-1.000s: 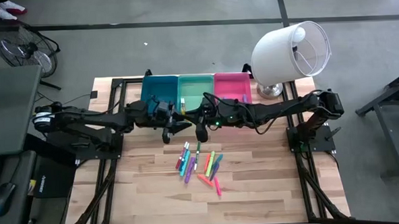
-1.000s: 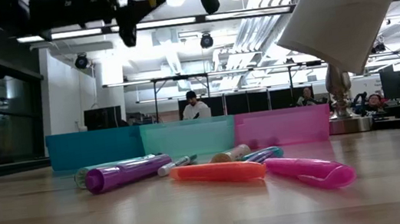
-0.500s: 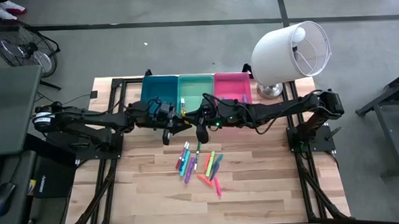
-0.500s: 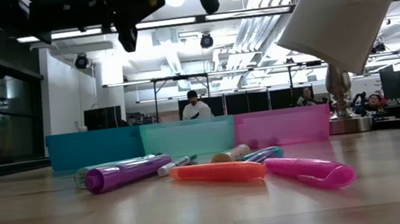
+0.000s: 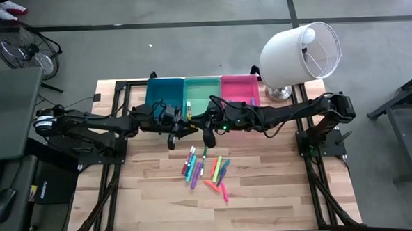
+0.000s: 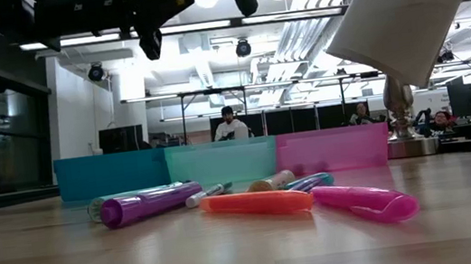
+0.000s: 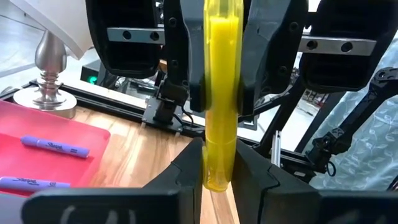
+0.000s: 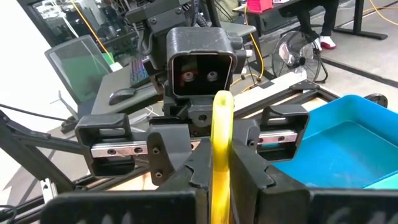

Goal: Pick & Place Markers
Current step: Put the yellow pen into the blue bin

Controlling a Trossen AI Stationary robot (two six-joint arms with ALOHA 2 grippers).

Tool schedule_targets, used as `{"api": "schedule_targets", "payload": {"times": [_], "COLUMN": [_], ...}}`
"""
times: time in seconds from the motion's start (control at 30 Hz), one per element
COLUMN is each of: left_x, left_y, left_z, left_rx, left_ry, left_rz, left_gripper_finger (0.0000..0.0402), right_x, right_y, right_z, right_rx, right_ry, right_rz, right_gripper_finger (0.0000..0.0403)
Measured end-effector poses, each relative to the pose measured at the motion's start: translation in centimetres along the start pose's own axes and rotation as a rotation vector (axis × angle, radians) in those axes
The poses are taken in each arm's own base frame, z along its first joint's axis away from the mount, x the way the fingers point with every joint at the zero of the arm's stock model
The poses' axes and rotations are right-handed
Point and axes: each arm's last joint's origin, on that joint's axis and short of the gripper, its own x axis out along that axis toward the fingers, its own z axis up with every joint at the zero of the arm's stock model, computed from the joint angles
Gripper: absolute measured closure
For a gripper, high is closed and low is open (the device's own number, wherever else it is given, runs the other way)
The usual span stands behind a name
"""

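Observation:
A yellow marker [image 7: 221, 93] hangs level in the air between my two grippers, which face each other in front of the mint bin [image 5: 202, 91]. My left gripper [image 7: 219, 167] is shut on one end, and my right gripper [image 8: 221, 169] is shut on the other. In the high view the left gripper [image 5: 184, 123] and the right gripper [image 5: 205, 122] almost meet. Below them, several markers [image 5: 205, 171] in pink, purple, green and orange lie flat on the wooden table [image 5: 154, 194]. My left gripper pinches the yellow marker's near end [image 7: 219, 177] between its two fingers, coming level from the table's left, with the fingers along the marker. The marker is clear of the table. My right gripper pinches the marker's other end [image 8: 221, 155] between its two fingers, level from the table's right, also along the marker.
Blue [image 5: 164, 93], mint and pink [image 5: 239, 87] bins stand side by side at the table's far edge. Two purple markers [image 7: 53, 146] lie in the pink bin. A white lamp [image 5: 301, 52] stands at the far right corner. Bare wood lies near the front edge.
My left gripper has shut on the yellow marker's end while my right gripper kept hold of the other end. Neither arm has shifted, and the marker stays level above the table.

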Motion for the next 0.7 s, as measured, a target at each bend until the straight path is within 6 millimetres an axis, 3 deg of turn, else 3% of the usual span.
{"api": "schedule_targets", "payload": {"times": [0.7], "left_x": [0.0], "left_y": [0.03], "left_z": [0.02], "left_rx": [0.01], "left_ry": [-0.006], "left_rz": [0.013], "left_gripper_finger": [0.0349], "right_x": [0.0], "right_y": [0.01], "right_z": [-0.08], "right_rx": [-0.003], "right_ry": [0.009], "right_rz": [0.01], "right_gripper_finger": [0.0364]}}
